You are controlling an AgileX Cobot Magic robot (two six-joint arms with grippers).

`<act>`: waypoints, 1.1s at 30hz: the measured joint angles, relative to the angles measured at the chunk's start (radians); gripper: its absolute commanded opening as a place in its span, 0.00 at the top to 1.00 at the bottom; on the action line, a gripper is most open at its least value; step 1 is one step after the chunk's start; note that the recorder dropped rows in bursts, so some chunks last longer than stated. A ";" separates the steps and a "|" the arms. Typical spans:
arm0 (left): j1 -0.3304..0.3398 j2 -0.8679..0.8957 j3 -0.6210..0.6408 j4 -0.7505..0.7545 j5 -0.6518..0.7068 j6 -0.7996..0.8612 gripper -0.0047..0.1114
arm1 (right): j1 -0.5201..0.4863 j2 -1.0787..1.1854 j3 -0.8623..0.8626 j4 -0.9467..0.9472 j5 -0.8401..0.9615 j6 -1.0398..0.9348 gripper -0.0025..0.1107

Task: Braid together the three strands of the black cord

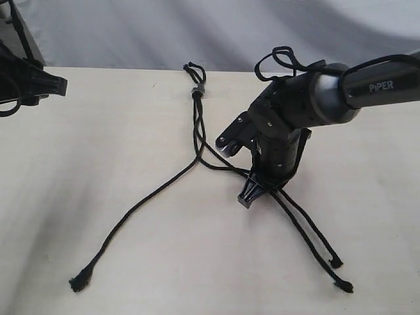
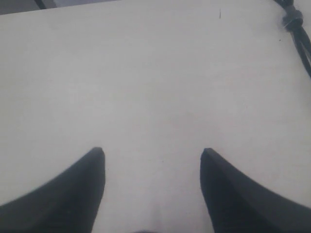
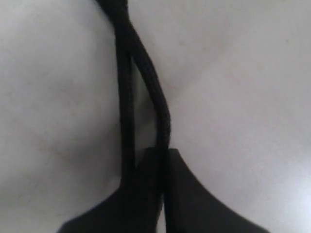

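The black cord (image 1: 196,125) lies on the pale table (image 1: 98,151), its knot with the grey band (image 1: 196,89) at the far side, short loops (image 1: 192,67) just beyond it. From the knot the three strands (image 1: 197,141) run together toward me, then part. The left strand (image 1: 138,216) trails off alone to a frayed tip (image 1: 79,283). The other two slant right and pass under the right gripper (image 1: 248,197), ending in tips near each other (image 1: 336,262). That claw is tipped down to the tabletop and pinched tight on the clamped strand (image 3: 163,116). The neighbouring strand (image 3: 126,97) runs just beside its finger, apparently outside the grip. The left gripper (image 2: 151,155) hangs well apart at the table's left edge, its fingers (image 2: 95,167) spread wide over bare wood, holding nothing.
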 measured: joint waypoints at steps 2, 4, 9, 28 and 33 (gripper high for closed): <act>0.000 0.000 0.000 0.000 0.000 -0.002 0.48 | 0.000 0.002 -0.002 0.003 0.002 0.004 0.98; 0.000 0.000 0.000 0.000 0.000 -0.002 0.48 | 0.005 0.005 -0.007 0.015 0.011 0.004 0.98; 0.000 0.000 0.000 -0.002 0.000 -0.002 0.48 | 0.066 0.002 -0.014 0.158 0.082 -0.154 0.98; 0.000 0.000 0.000 -0.004 -0.002 -0.002 0.48 | -0.024 -0.257 0.012 0.387 0.093 -0.376 0.98; 0.000 0.000 0.000 -0.015 -0.006 -0.002 0.48 | -0.089 -0.174 0.070 0.387 0.051 -0.356 0.98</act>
